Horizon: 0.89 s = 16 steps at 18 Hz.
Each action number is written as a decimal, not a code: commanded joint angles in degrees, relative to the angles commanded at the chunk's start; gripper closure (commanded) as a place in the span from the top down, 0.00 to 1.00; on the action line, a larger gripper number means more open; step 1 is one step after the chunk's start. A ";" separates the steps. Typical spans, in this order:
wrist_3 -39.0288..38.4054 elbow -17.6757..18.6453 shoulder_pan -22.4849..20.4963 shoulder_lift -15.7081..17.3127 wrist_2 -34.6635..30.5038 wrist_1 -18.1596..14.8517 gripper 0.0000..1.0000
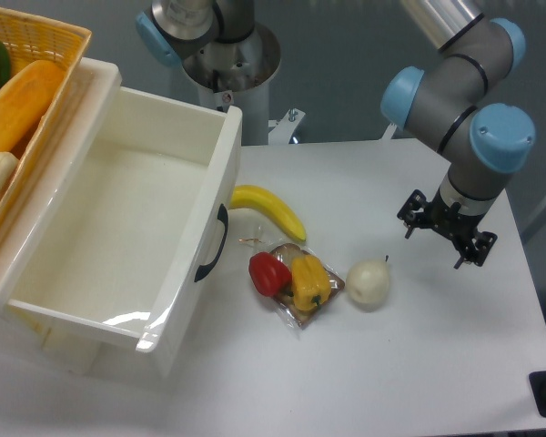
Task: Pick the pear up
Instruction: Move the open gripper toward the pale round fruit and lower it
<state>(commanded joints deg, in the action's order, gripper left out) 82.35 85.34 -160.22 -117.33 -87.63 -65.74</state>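
The pear [369, 283] is a pale cream-white roundish fruit with a thin dark stem. It lies on the white table [437, 364], right of the middle. My gripper [446, 233] hangs from the grey and blue arm to the right of the pear and a little farther back, apart from it. Its black jaws look spread open, with nothing between them.
A plastic bag with a red pepper [269, 273] and a yellow pepper [309, 282] lies just left of the pear. A yellow banana [275, 208] lies behind it. A big white bin [209, 228] stands at the left, with a woven basket [36, 55] of produce beyond it.
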 joint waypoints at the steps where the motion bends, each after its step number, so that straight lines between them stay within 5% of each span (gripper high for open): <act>1: 0.00 0.00 0.09 0.00 0.00 0.00 1.00; 5: -0.79 0.70 0.26 0.44 0.44 0.00 1.00; 10: -6.85 7.55 0.35 2.46 0.53 1.23 1.00; 16: -9.13 9.93 0.26 2.99 3.16 1.06 1.00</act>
<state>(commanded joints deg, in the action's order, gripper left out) 73.22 95.27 -159.96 -114.35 -84.47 -64.69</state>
